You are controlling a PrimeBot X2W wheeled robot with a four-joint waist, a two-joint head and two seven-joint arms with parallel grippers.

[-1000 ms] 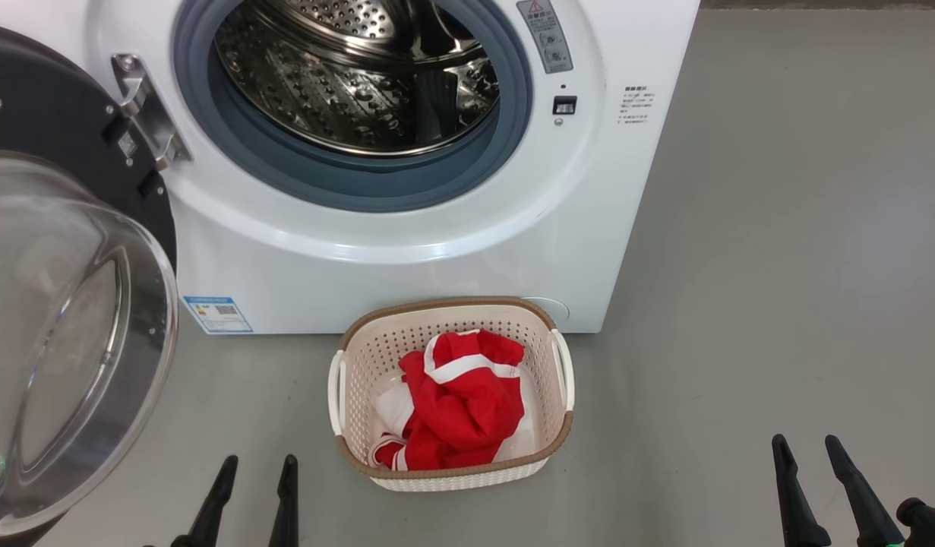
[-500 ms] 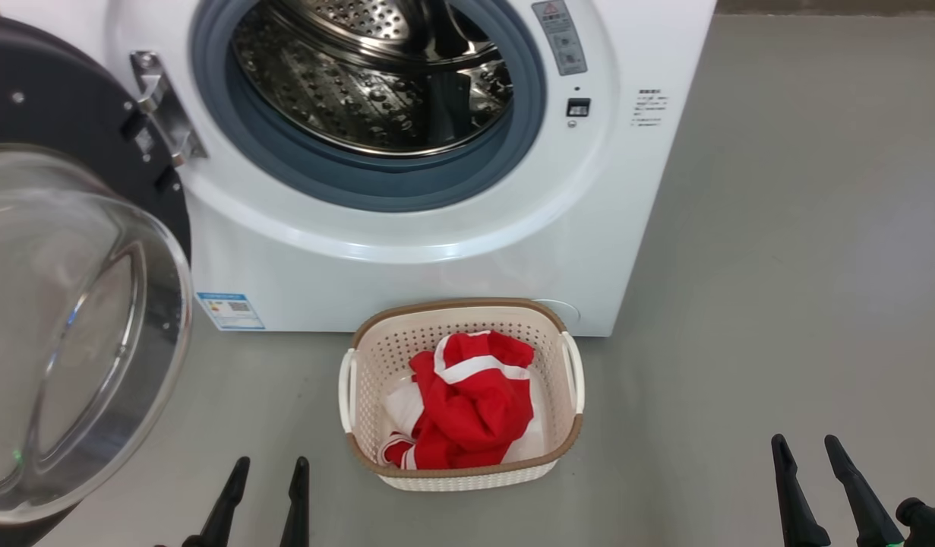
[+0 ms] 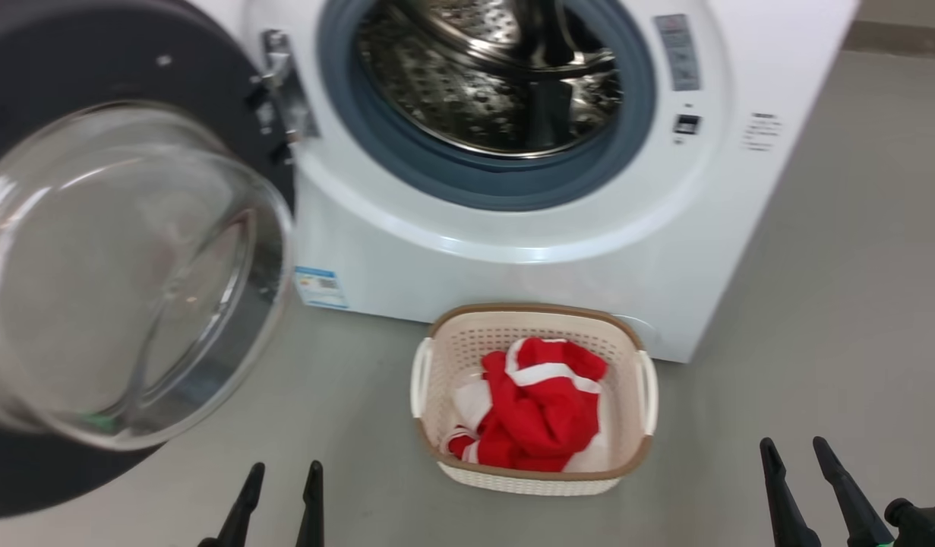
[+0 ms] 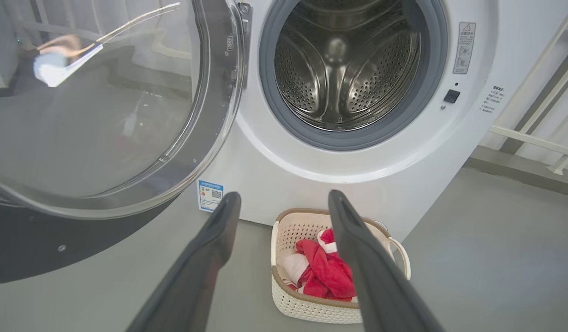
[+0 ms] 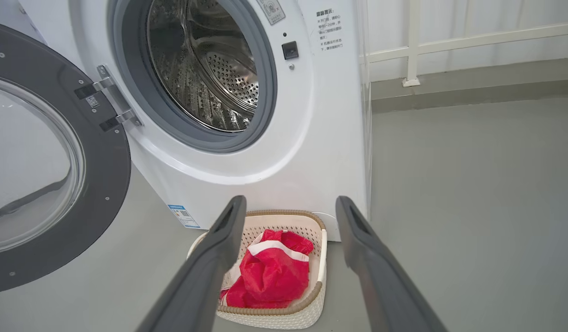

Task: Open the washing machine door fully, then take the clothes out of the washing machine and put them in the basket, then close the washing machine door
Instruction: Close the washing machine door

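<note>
The white washing machine (image 3: 513, 251) stands with its steel drum (image 3: 497, 76) showing bare metal. The washing machine door (image 3: 125, 273) hangs swung wide open at the left, its glass bowl bulging toward me. On the floor before the machine sits the cream basket (image 3: 528, 310), and the red and white clothes (image 3: 539, 414) lie bundled inside it. My left gripper (image 3: 285, 467) is open and holds nothing, low and left of the basket. My right gripper (image 3: 792, 444) is open and holds nothing, well to the basket's right. The left wrist view shows the basket ahead of the left gripper (image 4: 284, 196).
Bare grey floor (image 3: 854, 304) spreads to the right of the machine. A white railing (image 5: 450, 41) runs along the back wall. A blue label (image 3: 320, 286) is stuck low on the machine's front. The open door juts out over the floor at the left.
The head camera has swung left, so machine, door and basket sit further right in the picture. Both grippers stay open low in the view; the things themselves have not moved.
</note>
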